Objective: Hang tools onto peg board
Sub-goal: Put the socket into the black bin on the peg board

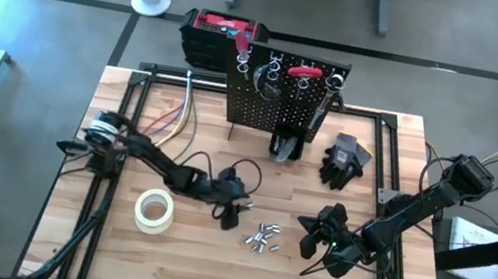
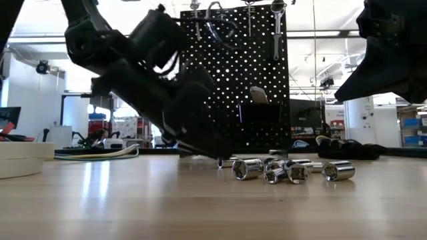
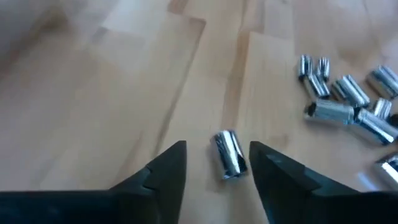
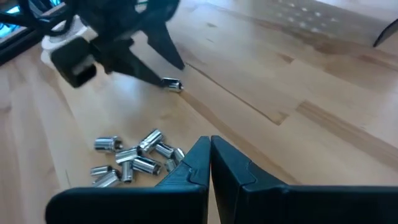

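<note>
Left end effector (image 3: pixel 216 163) straddles a silvery bit (image 3: pixel 229 154), fingers apart.

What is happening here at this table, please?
The left gripper is low over the table, open, with one silvery bit lying between its fingers, not yet gripped. More bits lie in a small pile nearby. The right gripper waits shut beside the pile. The peg board stands at the back with some tools already hanging on it.

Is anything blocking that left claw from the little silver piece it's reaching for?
Nothing visible does. The left claw is open, and the lone silver bit lies on bare wood between its fingers, apart from the heap of bits.
</note>
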`<action>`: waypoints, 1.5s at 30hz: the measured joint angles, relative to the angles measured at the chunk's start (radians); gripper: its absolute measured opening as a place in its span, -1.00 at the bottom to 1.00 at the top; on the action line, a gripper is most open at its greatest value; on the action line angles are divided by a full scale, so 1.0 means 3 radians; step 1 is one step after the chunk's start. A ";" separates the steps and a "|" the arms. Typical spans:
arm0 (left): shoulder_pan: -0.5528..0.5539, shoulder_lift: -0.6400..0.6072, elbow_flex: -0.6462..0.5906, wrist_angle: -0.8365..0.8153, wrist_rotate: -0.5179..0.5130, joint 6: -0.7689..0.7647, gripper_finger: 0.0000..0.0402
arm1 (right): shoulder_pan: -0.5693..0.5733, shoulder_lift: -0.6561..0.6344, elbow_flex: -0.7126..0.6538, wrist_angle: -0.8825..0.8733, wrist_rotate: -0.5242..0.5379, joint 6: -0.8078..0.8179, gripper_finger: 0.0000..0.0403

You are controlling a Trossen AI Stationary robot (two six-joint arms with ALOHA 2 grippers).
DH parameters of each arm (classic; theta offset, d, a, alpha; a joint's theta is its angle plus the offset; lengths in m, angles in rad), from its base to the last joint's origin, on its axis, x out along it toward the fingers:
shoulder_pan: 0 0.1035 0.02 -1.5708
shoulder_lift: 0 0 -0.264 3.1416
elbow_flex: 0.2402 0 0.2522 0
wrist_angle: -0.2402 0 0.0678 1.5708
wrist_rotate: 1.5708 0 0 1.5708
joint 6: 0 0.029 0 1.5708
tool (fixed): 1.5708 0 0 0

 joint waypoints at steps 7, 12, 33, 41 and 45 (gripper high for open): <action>-0.0007 0.0379 0.0324 -0.0117 0.0256 -0.0078 -0.03 | 0.0000 -0.0001 0.0000 -0.0013 -0.0002 0.0004 -0.99; 0.0004 0.0438 0.0450 -0.0358 0.0248 -0.0117 -0.46 | 0.0000 -0.0023 0.0000 -0.0014 -0.0002 0.0003 -0.99; 0.0014 -0.0433 0.0667 -0.0661 -0.0164 0.0552 -0.76 | 0.0005 -0.0080 0.0000 -0.0015 0.0029 -0.0086 -0.99; 0.0406 -0.0457 0.1036 -0.0602 -0.0431 0.0815 -0.76 | 0.0084 -0.0080 0.0000 -0.0013 0.0030 -0.0076 -0.99; 0.0666 -0.0453 0.1139 -0.0374 -0.0426 0.0669 -0.76 | 0.0128 -0.0080 0.0000 -0.0013 0.0062 -0.0051 -0.99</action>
